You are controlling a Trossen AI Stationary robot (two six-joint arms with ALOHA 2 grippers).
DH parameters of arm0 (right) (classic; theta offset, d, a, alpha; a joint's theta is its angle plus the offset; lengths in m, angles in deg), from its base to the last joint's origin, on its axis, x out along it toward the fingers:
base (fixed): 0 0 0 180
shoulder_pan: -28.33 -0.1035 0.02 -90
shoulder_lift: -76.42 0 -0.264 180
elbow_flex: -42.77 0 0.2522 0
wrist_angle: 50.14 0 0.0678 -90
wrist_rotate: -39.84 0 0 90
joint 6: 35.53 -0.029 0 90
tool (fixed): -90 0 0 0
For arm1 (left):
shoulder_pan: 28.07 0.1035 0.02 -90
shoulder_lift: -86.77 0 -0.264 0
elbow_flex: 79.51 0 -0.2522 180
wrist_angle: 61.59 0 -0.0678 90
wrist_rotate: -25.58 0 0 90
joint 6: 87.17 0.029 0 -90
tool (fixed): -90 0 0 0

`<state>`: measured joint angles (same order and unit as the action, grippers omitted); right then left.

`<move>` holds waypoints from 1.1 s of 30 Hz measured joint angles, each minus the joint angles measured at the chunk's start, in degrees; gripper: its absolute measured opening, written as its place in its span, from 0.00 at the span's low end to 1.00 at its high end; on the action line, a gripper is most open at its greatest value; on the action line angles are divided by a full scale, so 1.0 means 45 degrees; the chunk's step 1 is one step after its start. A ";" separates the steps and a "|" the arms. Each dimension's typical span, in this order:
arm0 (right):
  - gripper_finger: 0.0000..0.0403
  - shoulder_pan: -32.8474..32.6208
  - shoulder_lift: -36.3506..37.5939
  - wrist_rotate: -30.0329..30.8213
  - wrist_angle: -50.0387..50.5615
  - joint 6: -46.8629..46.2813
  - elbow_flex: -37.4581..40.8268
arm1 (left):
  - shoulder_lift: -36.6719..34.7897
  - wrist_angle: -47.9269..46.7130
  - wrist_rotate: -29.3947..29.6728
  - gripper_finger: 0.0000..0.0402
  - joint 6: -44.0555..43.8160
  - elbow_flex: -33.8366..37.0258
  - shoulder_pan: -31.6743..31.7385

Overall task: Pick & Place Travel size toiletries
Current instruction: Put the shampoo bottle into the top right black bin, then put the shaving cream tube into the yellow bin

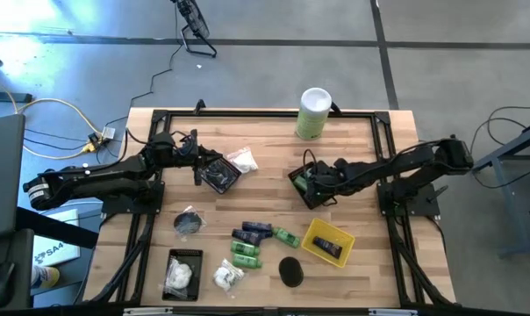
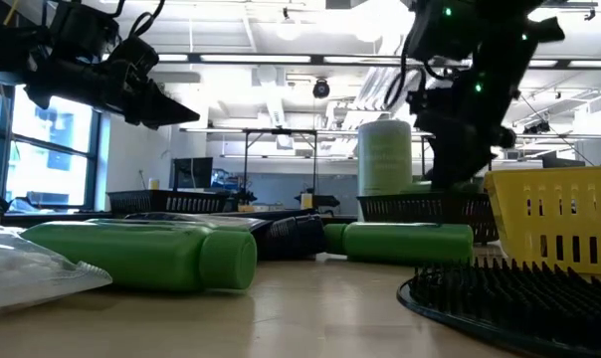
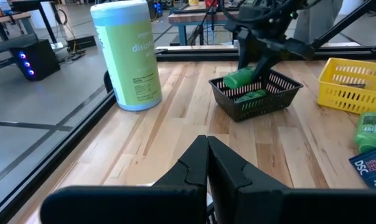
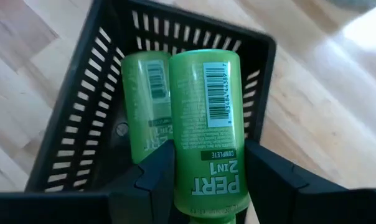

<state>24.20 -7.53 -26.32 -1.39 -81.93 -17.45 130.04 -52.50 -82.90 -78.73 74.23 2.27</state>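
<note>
over the right black basket (image 4: 82, 118), the right gripper (image 4: 206, 186) clamps a green bottle (image 4: 206, 118) above another bottle (image 4: 144, 106) already inside. the left gripper (image 3: 206, 163) is closed and seemingly empty. several toiletries (image 1: 252, 244) are left on the table (image 1: 265, 140).

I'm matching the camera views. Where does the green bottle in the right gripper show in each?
High: green bottle over the black basket.
Low: not clearly tellable.
Left wrist: far off, above that basket.
Right wrist: centre.
Shared landmark: the basket.
</note>
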 joint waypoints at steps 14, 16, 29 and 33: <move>0.50 0.0113 0.0000 -0.0615 -0.1086 -0.0102 0.0356 | 0.0000 -0.0011 0.0005 0.00 0.0002 0.0000 0.0000; 0.52 0.0113 0.0000 -0.0615 -0.1086 -0.0001 0.0356 | 0.0000 -0.0012 0.0010 0.00 0.0002 0.0000 0.0000; 0.42 0.0113 0.1765 -0.1578 -0.1641 0.1108 -0.0468 | 0.0000 -0.0006 0.0034 0.00 0.0002 0.0000 0.0000; 0.36 0.0096 0.2428 -0.2488 -0.3184 0.1867 -0.0536 | 0.0000 -0.0011 0.0029 0.00 0.0002 0.0000 0.0004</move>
<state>24.64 3.40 -37.51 -15.72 -73.53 -19.86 130.04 -52.55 -82.77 -78.73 74.23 2.29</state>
